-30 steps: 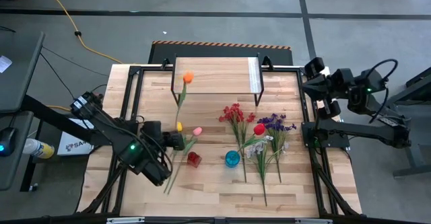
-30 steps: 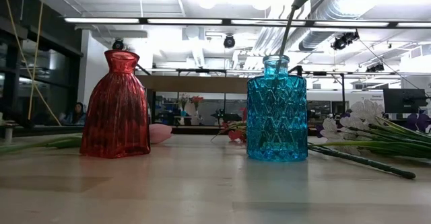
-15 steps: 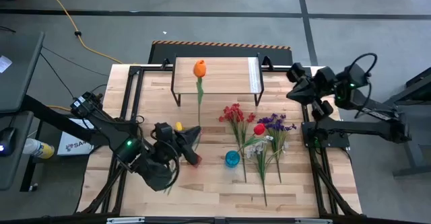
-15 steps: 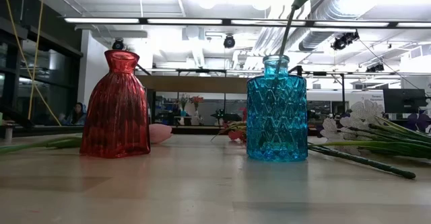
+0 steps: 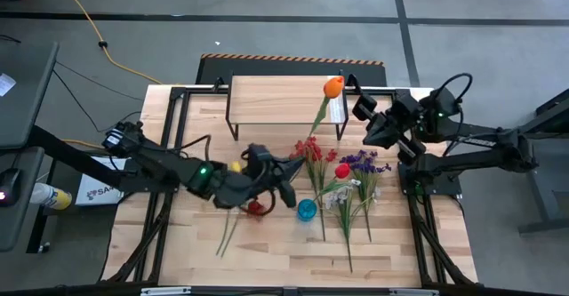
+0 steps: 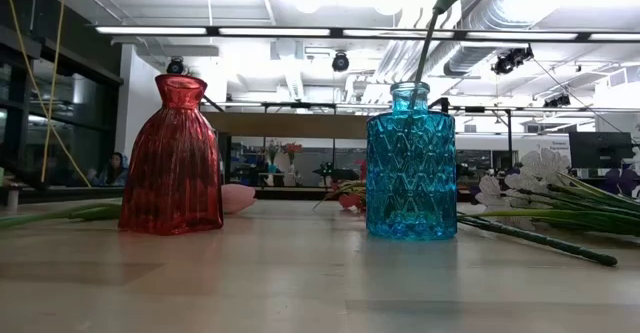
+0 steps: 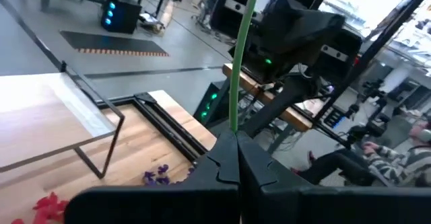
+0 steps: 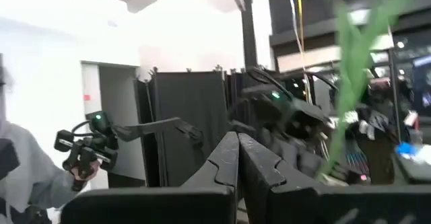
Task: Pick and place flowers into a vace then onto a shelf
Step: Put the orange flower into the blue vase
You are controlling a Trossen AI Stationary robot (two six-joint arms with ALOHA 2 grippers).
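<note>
From my remote station, the left hand (image 5: 286, 173) is pinched shut on the green stem of an orange tulip (image 5: 332, 86), whose head leans out over the right end of the shelf (image 5: 276, 100) while the hand sits mid-counter between the red vase (image 5: 256, 209) and the blue vase (image 5: 307, 210). To seat it well, I judge the stem should be stood upright first, its cut end brought square over the chosen vase's narrow mouth, then lowered slowly; the blue vase already holds a stem. Room is tight: a red flower cluster (image 5: 309, 150) lies just right of the hand and purple sprays (image 5: 363, 164) beyond, so swinging low risks sweeping them. The right hand (image 5: 369, 129), fingers pressed together on nothing, hovers near the shelf's right end, close to the tulip head. The counter (image 5: 276, 260) is bare along its near edge.
</note>
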